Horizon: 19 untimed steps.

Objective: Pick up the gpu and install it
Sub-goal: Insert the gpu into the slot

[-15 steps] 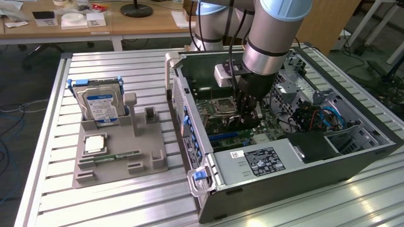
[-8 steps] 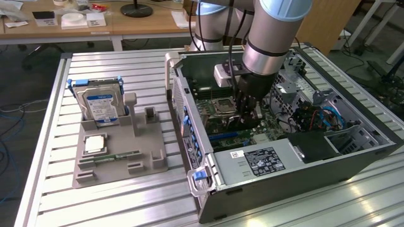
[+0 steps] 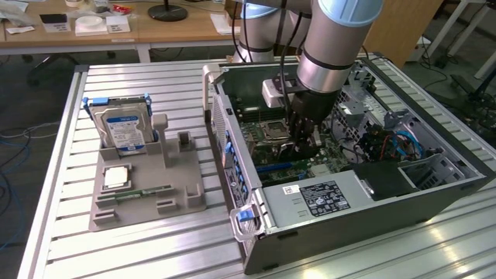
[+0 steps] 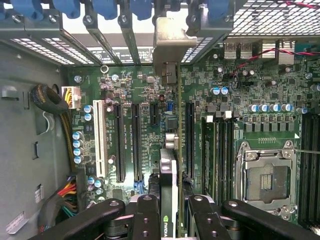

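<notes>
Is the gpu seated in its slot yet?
Cannot tell if seated. The gpu stands on edge inside the computer case, gripped by the gripper over the motherboard slots.

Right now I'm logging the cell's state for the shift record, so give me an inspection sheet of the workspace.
Surface: slatted metal table, carrying a grey parts tray and an open PC case.
Job's things: gpu held edge-on over the motherboard, its metal bracket at the rear slot openings.
Clutter: hard drive upright in the tray; CPU and RAM stick lying in it.
Hand: hand shut on the gpu, inside the case.
Cables: blue cables in the case; coloured power wires beside the board.
Surroundings: wooden desks behind, floor cables at the exterior view's left.
</notes>
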Available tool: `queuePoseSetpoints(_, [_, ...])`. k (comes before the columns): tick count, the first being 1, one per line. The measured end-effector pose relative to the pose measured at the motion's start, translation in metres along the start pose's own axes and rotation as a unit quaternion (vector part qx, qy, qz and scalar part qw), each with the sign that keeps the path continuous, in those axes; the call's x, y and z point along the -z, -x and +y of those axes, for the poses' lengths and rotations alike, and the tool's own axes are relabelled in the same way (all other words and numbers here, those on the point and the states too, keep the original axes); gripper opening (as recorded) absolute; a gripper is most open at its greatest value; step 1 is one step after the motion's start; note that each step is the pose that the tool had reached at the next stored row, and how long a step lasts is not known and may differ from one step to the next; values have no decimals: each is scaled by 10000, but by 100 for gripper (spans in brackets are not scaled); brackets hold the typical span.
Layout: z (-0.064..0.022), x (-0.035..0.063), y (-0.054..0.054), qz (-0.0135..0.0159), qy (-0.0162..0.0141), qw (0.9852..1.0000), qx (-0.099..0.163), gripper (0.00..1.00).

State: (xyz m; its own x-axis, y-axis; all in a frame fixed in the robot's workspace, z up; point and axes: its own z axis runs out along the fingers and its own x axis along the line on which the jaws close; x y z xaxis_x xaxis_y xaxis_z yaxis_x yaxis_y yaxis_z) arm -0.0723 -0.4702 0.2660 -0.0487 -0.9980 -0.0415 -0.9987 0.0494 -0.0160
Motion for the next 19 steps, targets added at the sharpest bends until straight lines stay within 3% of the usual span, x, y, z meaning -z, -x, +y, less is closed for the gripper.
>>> queuePoseSetpoints(8, [33, -1, -1, 0, -2, 10000, 1, 27])
queuePoseSetpoints(19, [50, -68, -6, 21, -3, 10000, 5, 27])
